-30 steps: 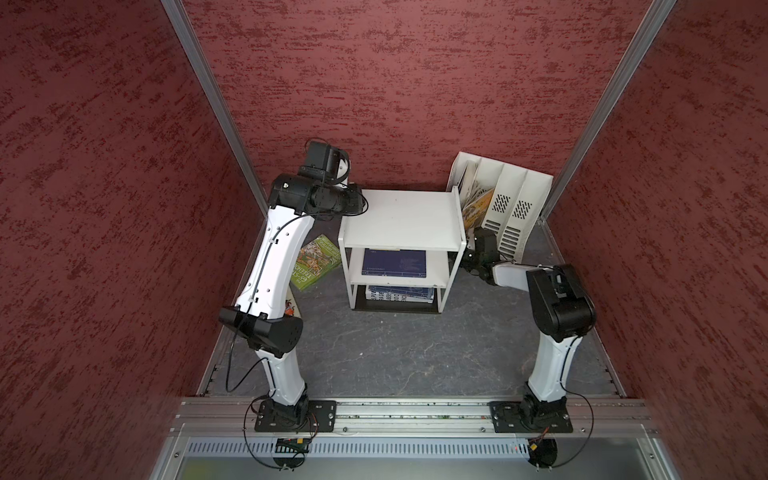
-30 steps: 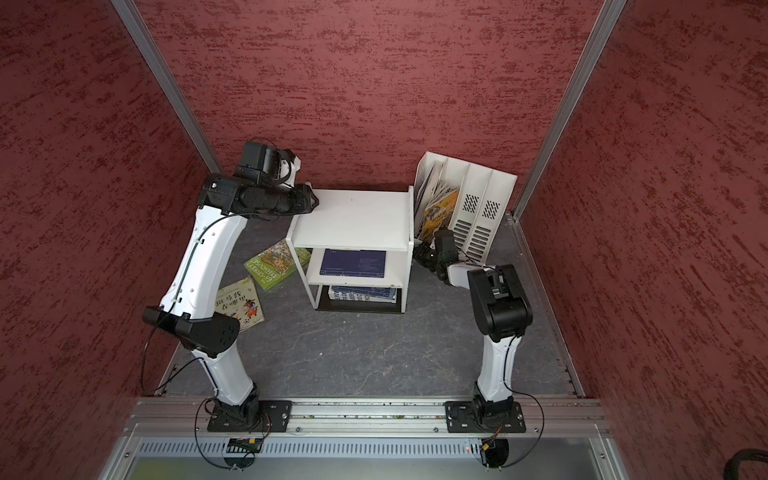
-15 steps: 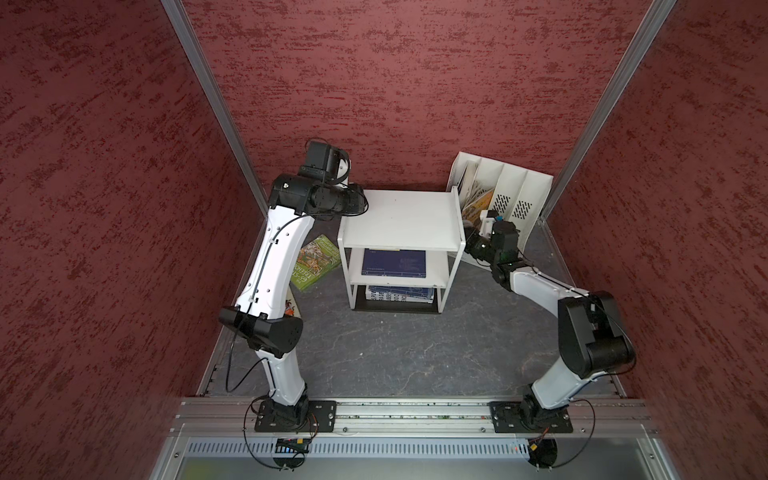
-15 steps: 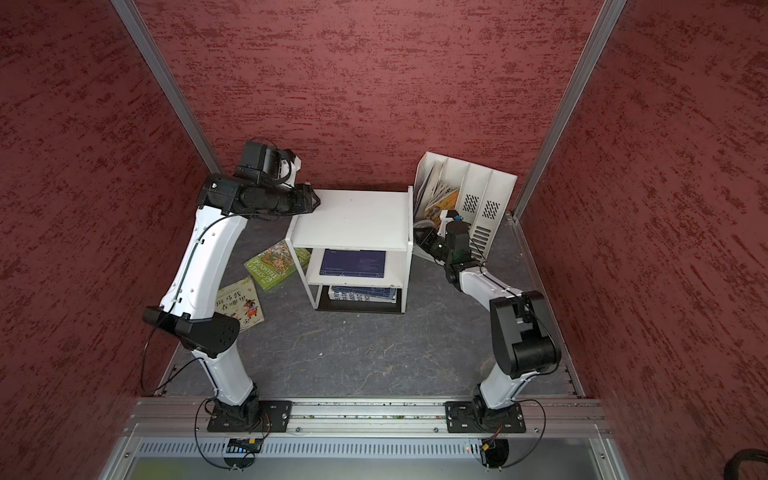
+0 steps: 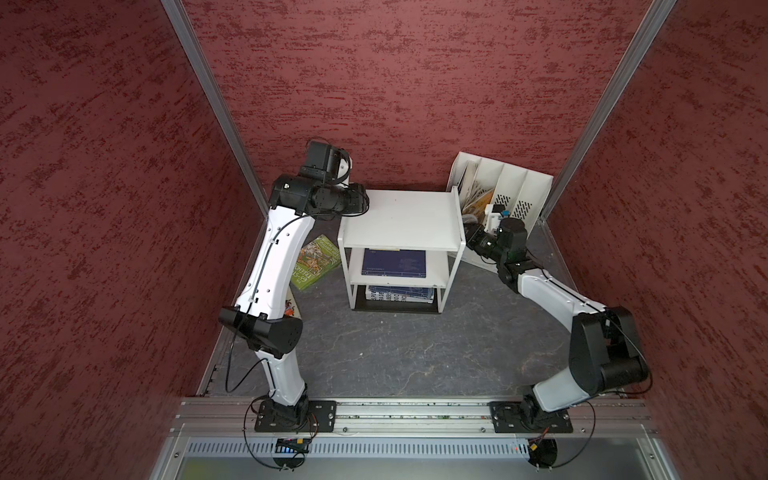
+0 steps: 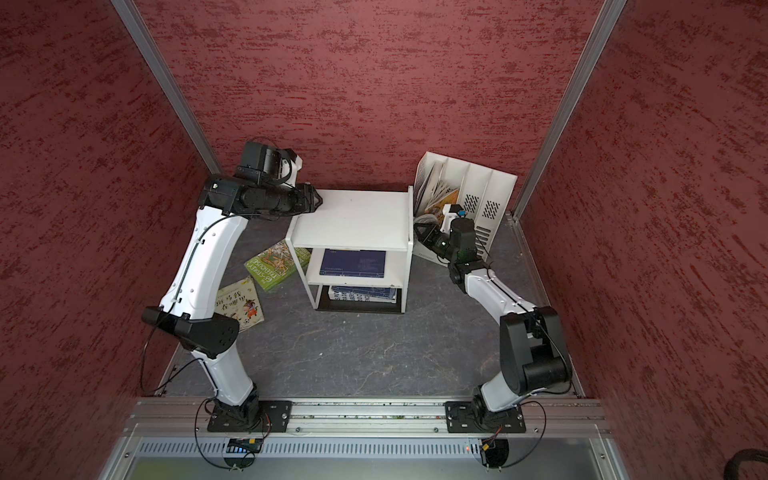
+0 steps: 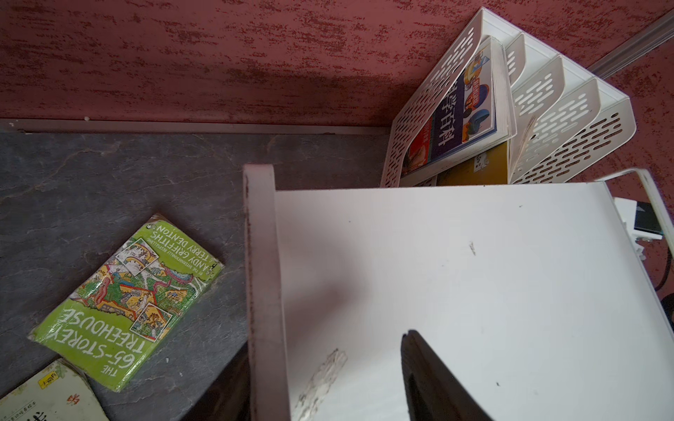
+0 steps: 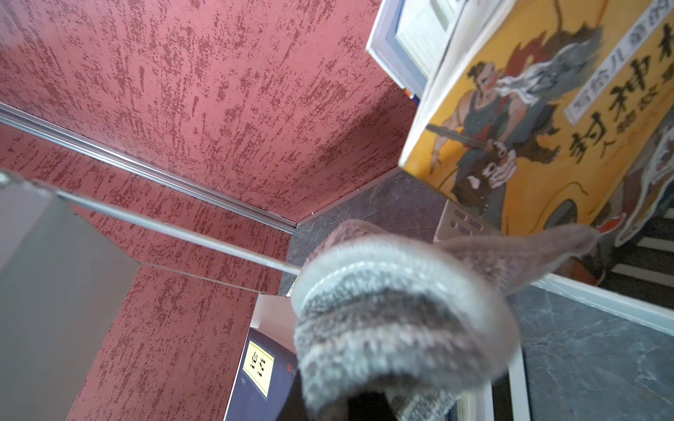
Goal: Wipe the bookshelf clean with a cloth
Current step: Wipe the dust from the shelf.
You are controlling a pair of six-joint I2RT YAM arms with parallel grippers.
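Note:
The white bookshelf (image 5: 399,220) (image 6: 353,220) stands at the back of the grey floor. Its flat top (image 7: 456,291) carries a few specks and a scuffed patch. My left gripper (image 5: 361,203) (image 7: 321,357) is at the top's back left corner. It is open, with the shelf's left rail (image 7: 260,273) standing between its fingers. My right gripper (image 5: 471,232) (image 8: 364,404) hangs just off the bookshelf's right side, shut on the striped grey cloth (image 8: 394,313) (image 6: 424,219). The bunched cloth hides its fingers.
A white slotted file holder (image 5: 515,187) with books stands close behind my right gripper. A green book (image 5: 316,262) and another book (image 6: 239,305) lie on the floor left of the shelf. Blue books (image 5: 395,262) lie on the lower shelves. Red walls enclose three sides.
My right arm has stretched out, its elbow swinging right. It carried the cloth up and back along the bookshelf's right side. The left arm has stayed at the corner.

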